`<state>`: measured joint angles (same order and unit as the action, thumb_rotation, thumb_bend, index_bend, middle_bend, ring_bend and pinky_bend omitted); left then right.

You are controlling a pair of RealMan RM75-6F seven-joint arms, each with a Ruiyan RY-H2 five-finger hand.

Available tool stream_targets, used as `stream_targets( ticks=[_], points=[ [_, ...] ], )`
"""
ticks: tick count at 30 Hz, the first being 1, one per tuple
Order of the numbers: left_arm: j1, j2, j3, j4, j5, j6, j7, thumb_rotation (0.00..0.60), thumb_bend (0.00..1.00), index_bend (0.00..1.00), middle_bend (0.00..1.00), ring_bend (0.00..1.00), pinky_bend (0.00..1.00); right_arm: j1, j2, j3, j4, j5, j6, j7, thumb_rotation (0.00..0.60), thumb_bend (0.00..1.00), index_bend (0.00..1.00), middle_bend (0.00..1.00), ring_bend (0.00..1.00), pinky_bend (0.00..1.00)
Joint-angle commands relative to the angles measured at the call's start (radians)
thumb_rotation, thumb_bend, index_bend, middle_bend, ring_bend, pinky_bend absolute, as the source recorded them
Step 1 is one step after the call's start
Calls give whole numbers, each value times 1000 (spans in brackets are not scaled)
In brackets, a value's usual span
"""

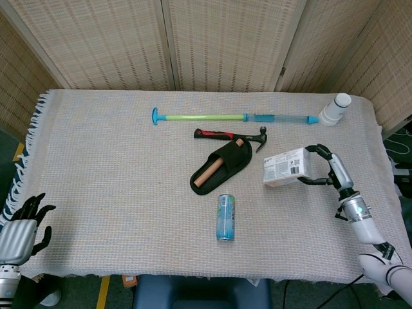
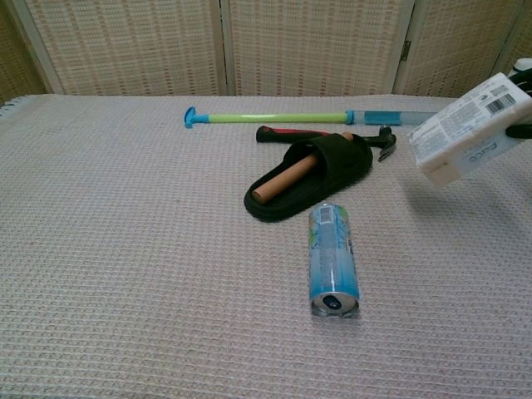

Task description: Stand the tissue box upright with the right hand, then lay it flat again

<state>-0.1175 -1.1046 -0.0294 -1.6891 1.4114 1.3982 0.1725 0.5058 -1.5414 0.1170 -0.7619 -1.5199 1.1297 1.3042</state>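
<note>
The white tissue box (image 1: pixel 288 167) hangs above the cloth at the right, tilted nearly flat with its long side across; the chest view shows the tissue box (image 2: pixel 470 128) clear of the table. My right hand (image 1: pixel 327 169) grips its right end, fingers wrapped around it. In the chest view only a dark bit of that hand (image 2: pixel 523 101) shows at the frame's right edge. My left hand (image 1: pixel 24 226) rests off the table's near left corner, holding nothing, fingers apart.
A blue drink can (image 1: pixel 225 217) lies on its side near the front. A black slipper (image 1: pixel 222 166) holds a wooden rod. Behind it lie a red-handled hammer (image 1: pixel 230 136) and a green-blue stick (image 1: pixel 232 118). A white bottle (image 1: pixel 335 109) stands at the back right.
</note>
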Motion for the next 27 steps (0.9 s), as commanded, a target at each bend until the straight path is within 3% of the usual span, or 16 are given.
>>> stream_targets(
  ticks=[1,9,16,27],
  points=[
    [-1,0,0,1,-2,-2,0,600,531,249,0,0,195,-6,-107,-32,143,-33,21,106,600,65,466,390,438,43],
    [-3,-1,-2,5,-10,-8,-1,600,531,248,0,0,195,-13,-210,-38,308,-18,26,198,600,70,466,390,438,43],
    [-5,-2,-2,5,-15,-14,3,600,531,249,0,0,195,-16,-264,-53,410,-14,-4,145,600,72,468,391,439,43],
    [-6,-4,0,3,-13,-14,9,600,532,248,0,0,195,-15,-231,-65,380,-2,-76,-12,600,73,426,390,404,23]
  ],
)
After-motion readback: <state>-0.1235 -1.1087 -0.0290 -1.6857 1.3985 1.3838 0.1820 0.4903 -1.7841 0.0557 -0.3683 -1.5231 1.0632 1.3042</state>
